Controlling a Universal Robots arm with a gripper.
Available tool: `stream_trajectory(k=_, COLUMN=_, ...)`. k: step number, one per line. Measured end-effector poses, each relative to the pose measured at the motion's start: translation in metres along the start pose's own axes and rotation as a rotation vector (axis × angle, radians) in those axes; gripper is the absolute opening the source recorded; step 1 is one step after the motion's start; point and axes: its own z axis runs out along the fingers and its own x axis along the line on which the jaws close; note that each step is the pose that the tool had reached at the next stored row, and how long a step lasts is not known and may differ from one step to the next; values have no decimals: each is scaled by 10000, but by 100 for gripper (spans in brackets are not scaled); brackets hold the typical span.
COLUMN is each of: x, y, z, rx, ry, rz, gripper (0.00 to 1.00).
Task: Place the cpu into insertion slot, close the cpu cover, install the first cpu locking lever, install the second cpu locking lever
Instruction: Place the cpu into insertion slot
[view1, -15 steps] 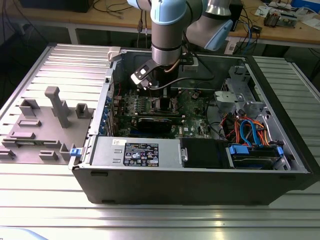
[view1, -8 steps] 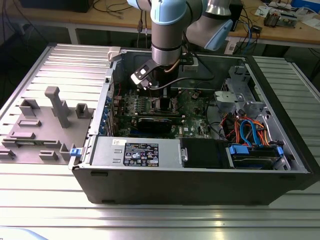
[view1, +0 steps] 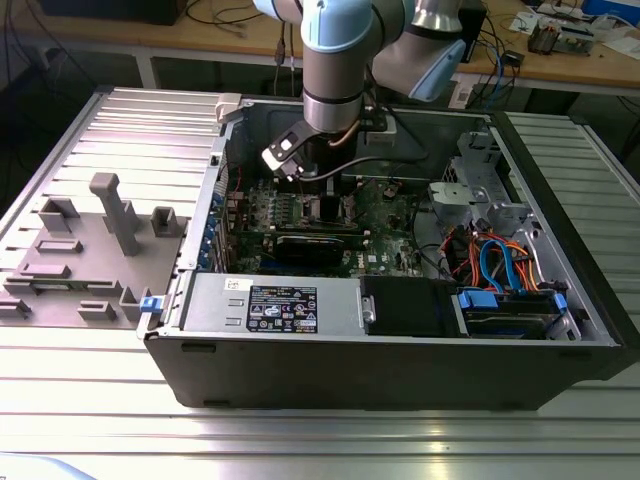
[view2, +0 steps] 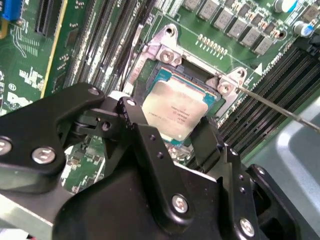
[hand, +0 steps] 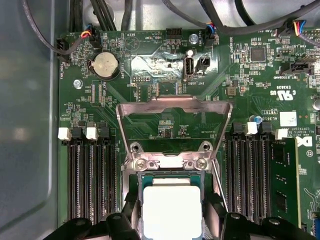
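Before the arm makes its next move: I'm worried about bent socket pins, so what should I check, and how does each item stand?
1. Grip: gripper shut on opposite edges of the cpu: no.
2. The cpu lined up over the insertion slot: ok.
3. The cpu fully seated in the slot: cannot tell.
4. The cpu cover swung open, off the slot: ok.
5. The locking lever released, standing clear of the slot: ok.

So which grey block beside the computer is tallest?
The T-topped post; it rises well above the squat blocks around it.
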Motion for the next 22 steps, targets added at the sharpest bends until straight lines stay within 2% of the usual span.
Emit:
stream_trajectory(k=6, x=-2, y=0, z=-13, rx=6, ry=-13, rz=0, gripper=62)
stream_trajectory(k=9, x=-1, y=2, z=-62, rx=8, ry=-12, rz=1, gripper=62)
stream_trajectory(k=10, x=-1, y=4, z=-102, rx=11, ry=-12, rz=0, gripper=62)
stream_trajectory(k=12, x=-1, y=6, z=-136, rx=14, ry=-11, rz=0, gripper=62)
stream_trajectory(k=15, x=0, y=11, z=-221, rx=36, ry=-12, rz=0, gripper=62)
stream_trajectory(k=18, x=0, y=12, z=-230, rx=36, ry=-10, rz=0, gripper=62)
stream_trajectory(k=19, x=0, y=12, z=-230, rx=37, ry=-11, rz=1, gripper=60)
stream_trajectory(k=20, x=0, y=12, z=-231, rx=37, ry=-11, rz=0, gripper=47)
stream_trajectory(k=21, x=0, y=12, z=-231, rx=37, ry=-11, rz=1, gripper=41)
stream_trajectory(k=22, x=0, y=12, z=-232, rx=37, ry=-11, rz=0, gripper=29)
